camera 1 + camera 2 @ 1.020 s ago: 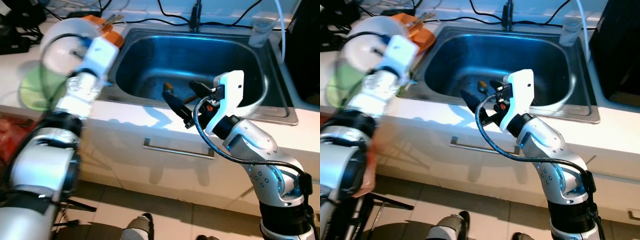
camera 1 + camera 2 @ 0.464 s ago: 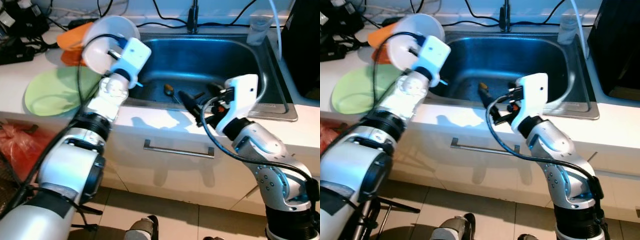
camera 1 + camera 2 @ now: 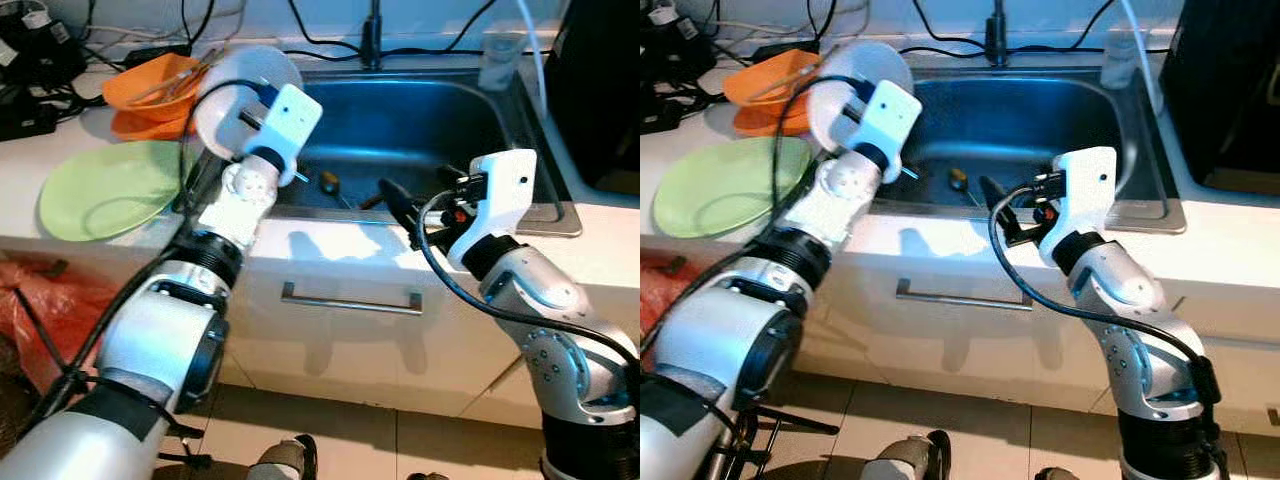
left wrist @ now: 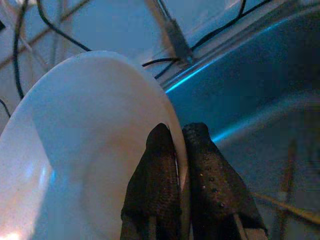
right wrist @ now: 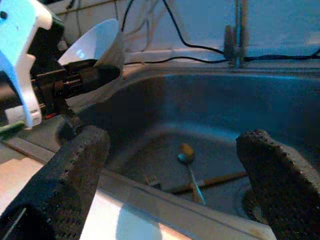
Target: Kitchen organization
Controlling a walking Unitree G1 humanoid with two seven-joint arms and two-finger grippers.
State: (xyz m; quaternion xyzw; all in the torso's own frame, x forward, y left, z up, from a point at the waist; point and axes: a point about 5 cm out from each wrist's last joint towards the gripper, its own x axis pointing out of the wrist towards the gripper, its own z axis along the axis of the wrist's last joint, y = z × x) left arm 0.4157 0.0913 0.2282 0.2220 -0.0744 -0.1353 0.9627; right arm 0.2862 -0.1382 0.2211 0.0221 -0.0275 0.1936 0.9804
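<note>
Up by the sink [image 3: 440, 120], the left gripper [image 4: 181, 145] pinches a white plate's [image 3: 232, 95] rim; it looks rigid, breakable, slippery. Right gripper [image 5: 175, 165] hangs open.

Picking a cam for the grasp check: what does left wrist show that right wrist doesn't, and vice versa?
Left wrist alone: the left claw seen close, its two black fingers pinched on the rim of the white plate.

Right wrist alone: the right claw spread wide over the sink's front edge, and a spoon with a stick-like utensil on the sink floor.

Both: the steel sink, the faucet base, black cables along the back wall, and the plate.
</note>
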